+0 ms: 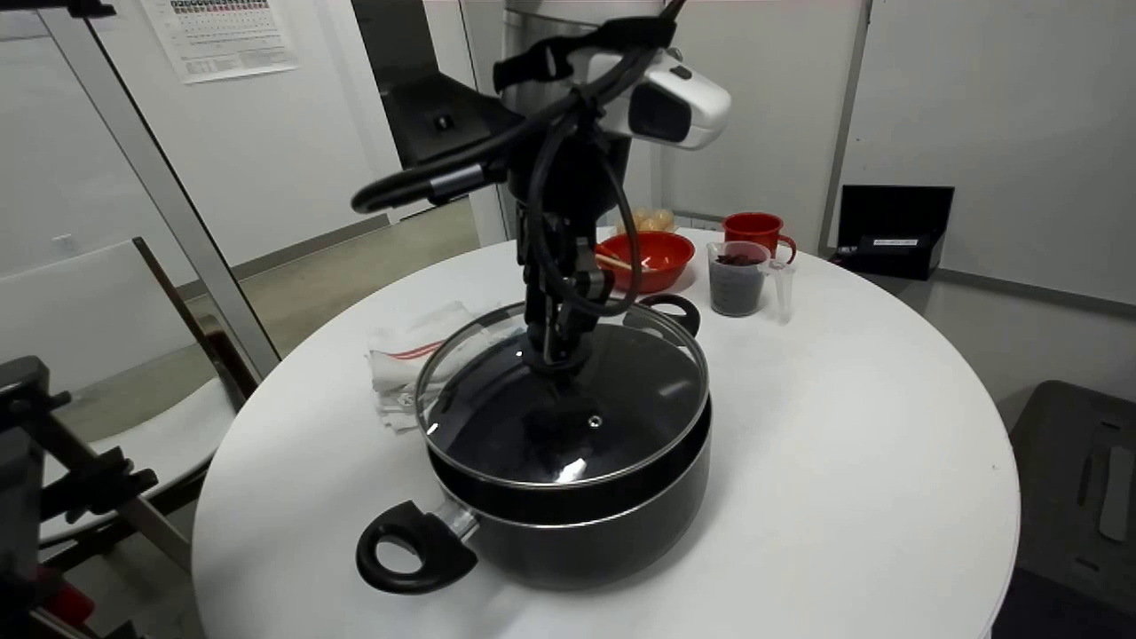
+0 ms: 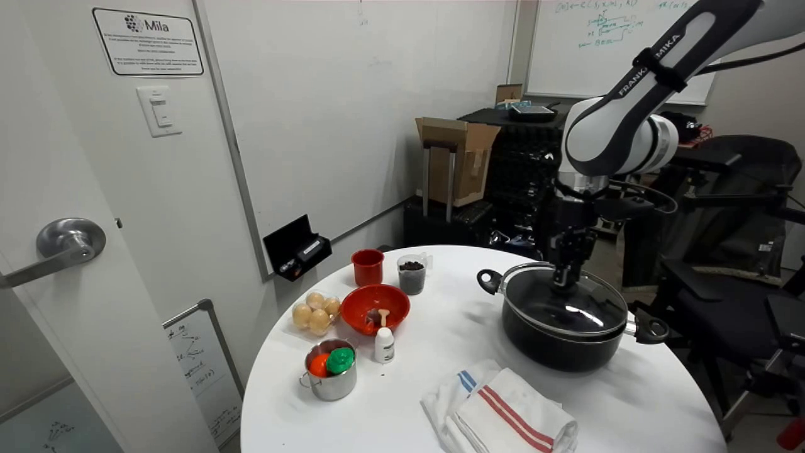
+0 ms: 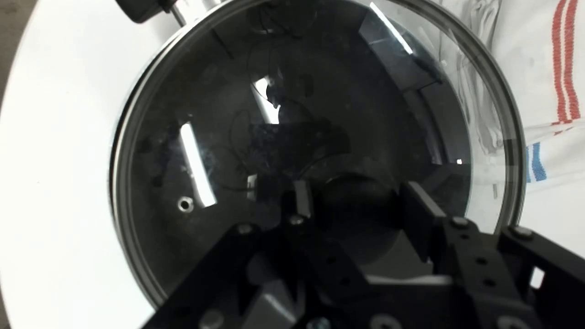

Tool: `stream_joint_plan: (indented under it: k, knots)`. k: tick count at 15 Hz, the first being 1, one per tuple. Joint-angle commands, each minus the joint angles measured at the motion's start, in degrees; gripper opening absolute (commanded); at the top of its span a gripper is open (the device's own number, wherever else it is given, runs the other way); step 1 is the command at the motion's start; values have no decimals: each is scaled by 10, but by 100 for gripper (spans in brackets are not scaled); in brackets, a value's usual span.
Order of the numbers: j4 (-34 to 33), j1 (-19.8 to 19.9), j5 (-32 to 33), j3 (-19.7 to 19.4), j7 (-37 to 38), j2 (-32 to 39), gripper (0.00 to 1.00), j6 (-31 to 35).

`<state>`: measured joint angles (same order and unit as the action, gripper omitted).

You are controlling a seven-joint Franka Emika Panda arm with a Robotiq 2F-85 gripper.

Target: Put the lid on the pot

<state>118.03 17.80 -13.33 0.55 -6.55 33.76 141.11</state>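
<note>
lid (image 1: 564, 413) is hanging just above the pot (image 1: 590, 543); the claw (image 3: 356, 205) is gripping its knob (image 3: 354, 194). in the wrist view, it is overhanging toward three o'clock; sound seating is calling for easing toward nine, then lowering level.

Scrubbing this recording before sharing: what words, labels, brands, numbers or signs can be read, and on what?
"Mila": wall sign; fine print too small.
"FRANK" and "MIKA": robot arm; a strap covers letters between.
Too small or blurred to read:
printed sheet on the wall
green writing on the far whiteboard
handwriting on the low board and left of it
label on the white bottle
label on the black case
</note>
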Motion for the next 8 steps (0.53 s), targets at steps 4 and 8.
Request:
stream_joint_plan:
  k: [4,8]
  knots:
    - [-35,7,-20,-1,-18,23,25,-26]
    - [-42,13,-23,0,-21,35,25,-27]
